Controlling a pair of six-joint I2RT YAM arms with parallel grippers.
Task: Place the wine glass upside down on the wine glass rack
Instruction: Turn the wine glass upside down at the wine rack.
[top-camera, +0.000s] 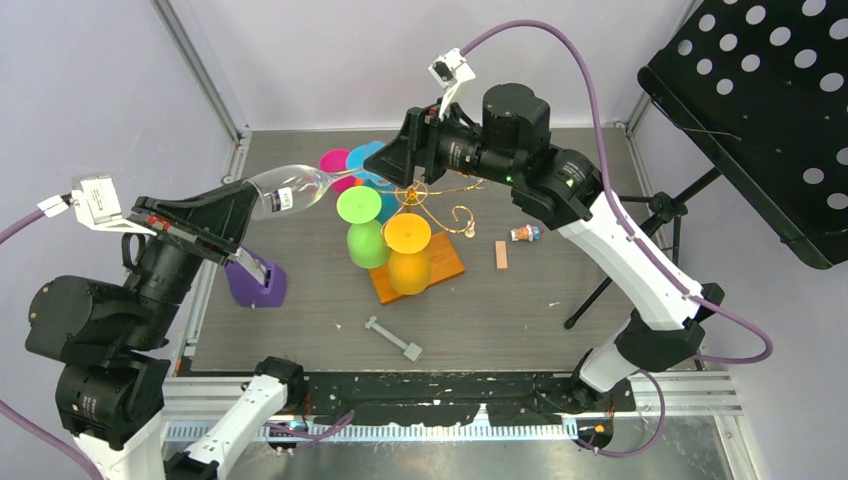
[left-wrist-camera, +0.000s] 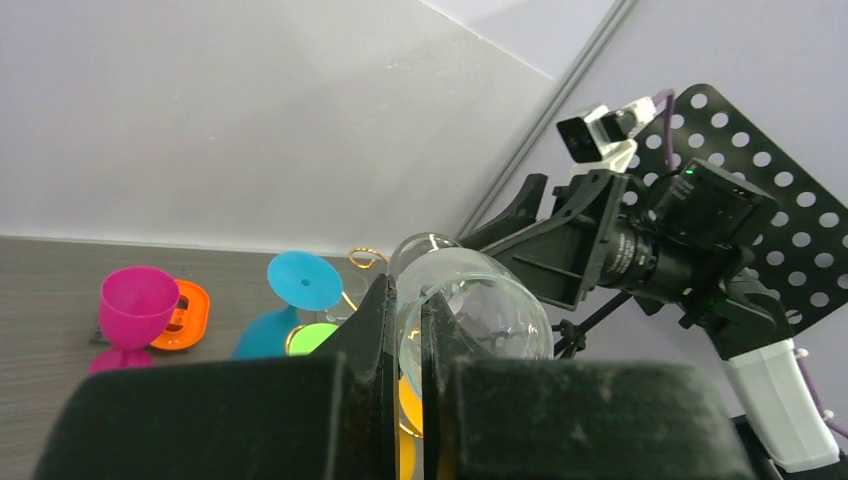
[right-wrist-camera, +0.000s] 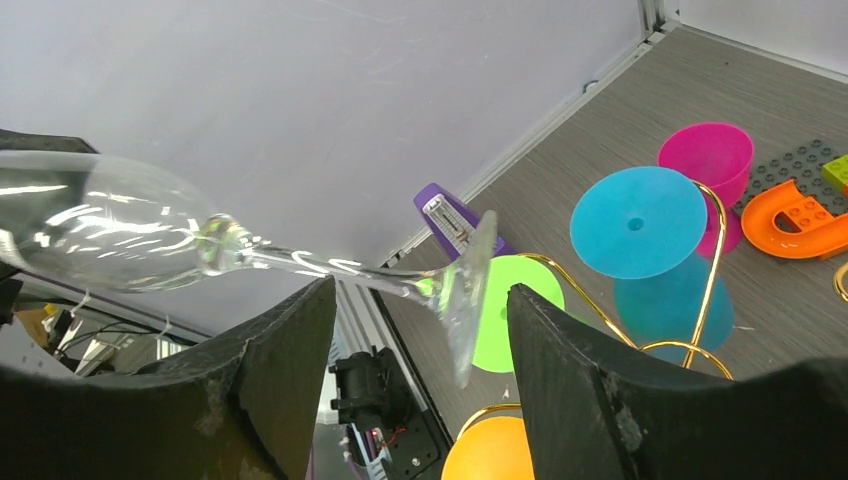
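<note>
Purple metronome (top-camera: 255, 283) at left, grey bolt (top-camera: 392, 338) near front, wooden block (top-camera: 501, 255) at right (small bottle (top-camera: 526, 233) just beside)

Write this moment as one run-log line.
left gripper: shut on clear wine glass bowl | right gripper: open, near its foot | gold wire rack: green glass, orange glass, blue glass hung inverted

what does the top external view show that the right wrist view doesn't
Only the top external view: the rack's orange base, a wooden block, a grey bolt-shaped part, and the left gripper shut on the bowl of the wine glass.
Only the right wrist view: an orange curved brick by a grey studded plate, and the right gripper open on either side of the glass's stem.
Both: the wine glass, the purple metronome, the rack's gold wire, the green glass and the cyan glass.
</note>
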